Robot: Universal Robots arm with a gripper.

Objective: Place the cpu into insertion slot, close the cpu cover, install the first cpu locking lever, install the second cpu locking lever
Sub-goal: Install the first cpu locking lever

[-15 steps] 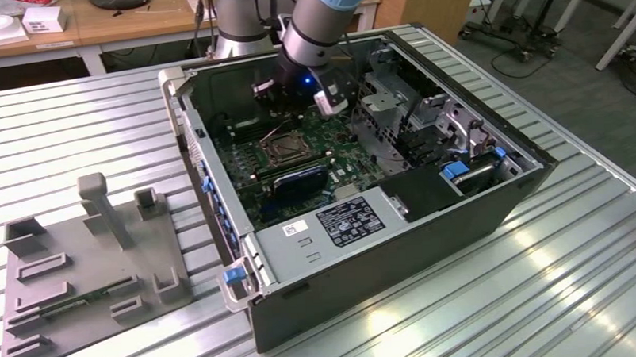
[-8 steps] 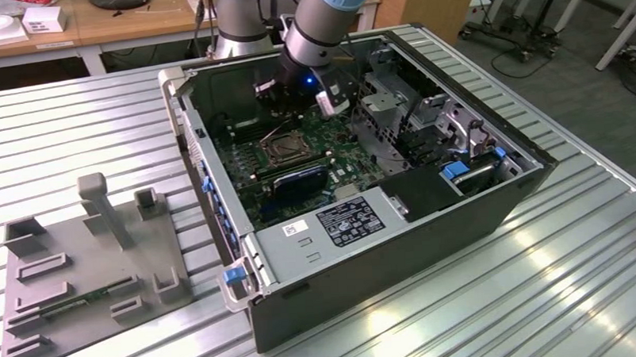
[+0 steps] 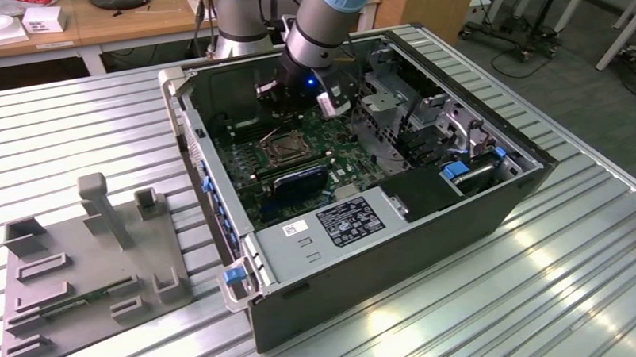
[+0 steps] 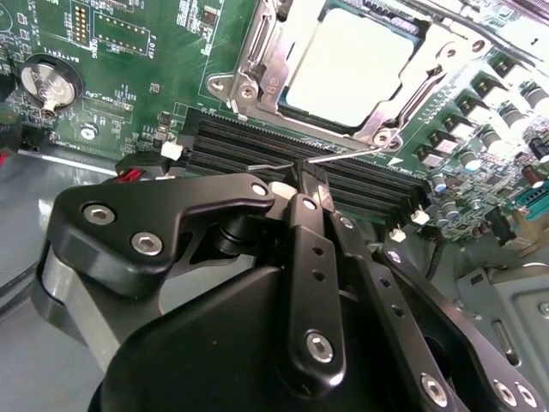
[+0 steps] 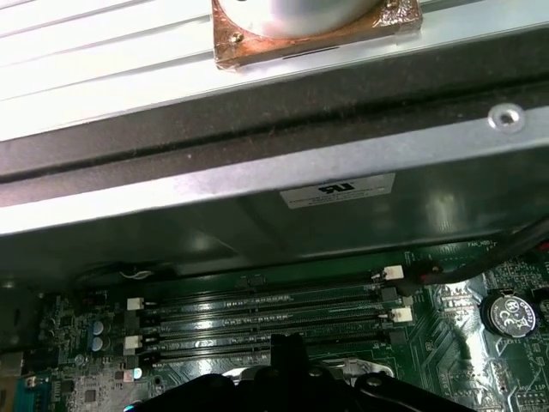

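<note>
The cpu point(image 4: 347, 64), a pale square chip, lies in the insertion slot point(image 3: 286, 150) on the green board. The silvery cpu cover point(image 4: 257, 56) is folded down around its edges. A thin wire cpu locking lever point(image 4: 356, 153) sticks out from the socket's corner over the black memory slots point(image 4: 240, 142). My gripper point(image 4: 309, 182) hangs over those slots with its black fingers point(image 4: 296, 215) shut together, and the tips sit right at the lever wire, which crosses them. In the exterior view the gripper point(image 3: 281, 112) reaches into the open case just behind the socket.
The open computer case point(image 3: 405, 247) lies on a ribbed metal table point(image 3: 576, 296). Its metal wall point(image 5: 257, 197) stands close beyond the memory slots point(image 5: 266, 322). A coin battery point(image 5: 508, 313) and a drive cage point(image 3: 400, 104) flank the working area. A grey fixture point(image 3: 88, 258) rests on the exterior view's left.
</note>
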